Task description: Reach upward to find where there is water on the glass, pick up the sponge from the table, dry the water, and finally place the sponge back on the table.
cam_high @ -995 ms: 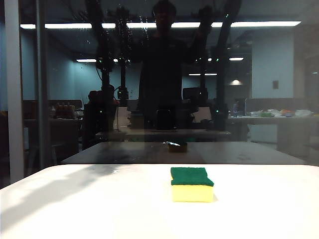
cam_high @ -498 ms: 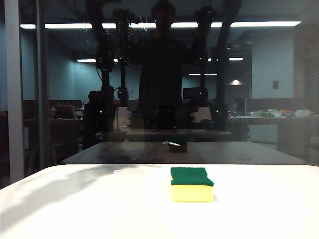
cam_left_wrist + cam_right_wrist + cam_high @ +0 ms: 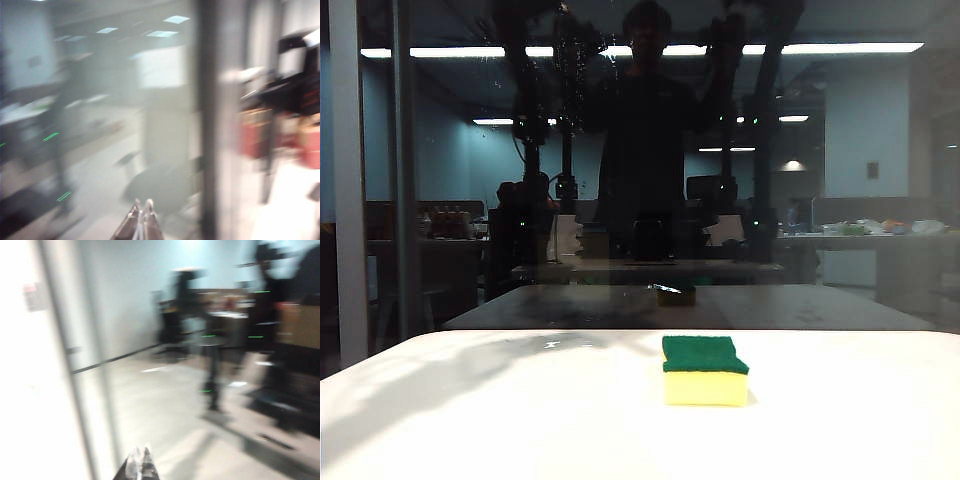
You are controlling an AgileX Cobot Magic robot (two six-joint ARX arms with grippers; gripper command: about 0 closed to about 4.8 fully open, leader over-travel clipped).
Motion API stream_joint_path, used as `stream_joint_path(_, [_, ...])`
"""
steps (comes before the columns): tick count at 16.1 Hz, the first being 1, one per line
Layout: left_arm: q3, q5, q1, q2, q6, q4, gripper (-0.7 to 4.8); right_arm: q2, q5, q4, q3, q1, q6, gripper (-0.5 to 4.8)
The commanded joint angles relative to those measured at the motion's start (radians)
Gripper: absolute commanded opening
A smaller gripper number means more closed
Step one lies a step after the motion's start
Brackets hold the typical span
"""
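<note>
Grey frame bar (image 3: 348,190) at the far left edge of the glass (image 3: 880,200), then, moving rightward along the top of the pane, a loose scatter of pale droplets and thin streaks, the water (image 3: 582,62), sits high up near the bright ceiling strips. The mirrored silhouettes of the two arms up there have shifted a little against the previous second, and both wrist views are smeared with motion blur, so I judge both wrists are swinging as the cameras sweep the pane: the search step is under way and no wiping has begun.

The left gripper (image 3: 142,206) shows only its tips, pressed together with nothing between them, held in front of the glass. The right gripper (image 3: 140,456) likewise looks clenched and empty (blur makes this less certain).

Further right and lower, the sponge (image 3: 705,369) lies flat on the white table (image 3: 470,420), green side up, exactly where it was a second ago, well apart from both grippers. Once the wet patch is located, one arm must come down for it.
</note>
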Motion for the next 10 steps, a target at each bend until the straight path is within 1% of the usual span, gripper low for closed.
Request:
stream_joint_path(1, [0.006, 0.093, 0.000, -0.006, -0.136, 0.104, -0.05, -0.011, -0.114, 0.016, 0.004, 0.000, 0.002, -0.02])
stream_joint_path(3, [0.006, 0.094, 0.000, -0.007, -0.186, 0.103, -0.05, -0.017, -0.130, 0.022, 0.004, 0.000, 0.002, -0.02])
stream_joint_path(4, [0.006, 0.094, 0.000, -0.007, -0.197, 0.103, -0.05, -0.021, -0.130, 0.024, 0.004, 0.000, 0.002, -0.02])
stream_joint_path(8, [0.006, 0.089, 0.000, -0.007, -0.197, 0.101, -0.05, -0.024, -0.126, 0.030, 0.004, 0.000, 0.002, -0.02])
stream_joint_path(10, [0.006, 0.055, 0.000, -0.007, -0.197, 0.100, -0.05, -0.023, -0.121, 0.044, 0.004, 0.000, 0.002, -0.02])
